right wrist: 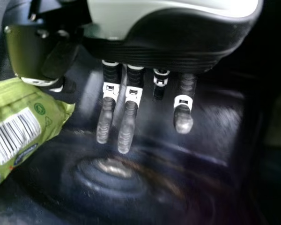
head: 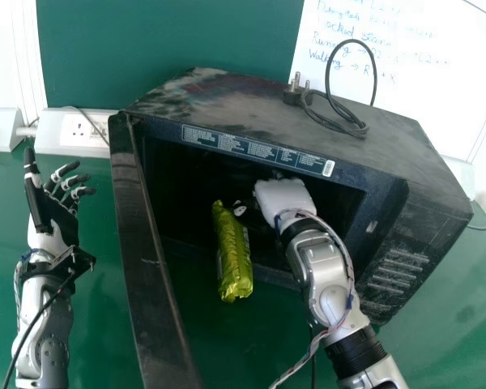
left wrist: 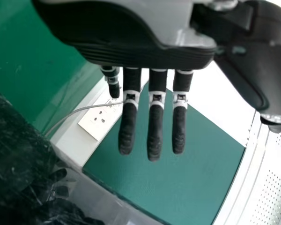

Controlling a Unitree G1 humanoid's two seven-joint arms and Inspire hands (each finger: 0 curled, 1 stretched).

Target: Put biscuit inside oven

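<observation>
The black oven stands with its door swung open to the left. A yellow-green biscuit packet is at the opening, its far end inside and its near end jutting out over the front edge. Just right of that far end, my right hand is inside the cavity. The right wrist view has my right hand with straight, relaxed fingers, the packet beside the thumb; whether they touch is unclear. Left of the door, my left hand is raised and open; its fingers extend straight.
A coiled black cable with a plug lies on the oven's top. Wall sockets sit behind my left hand, and a whiteboard stands behind the oven. The open door separates my left hand from the cavity.
</observation>
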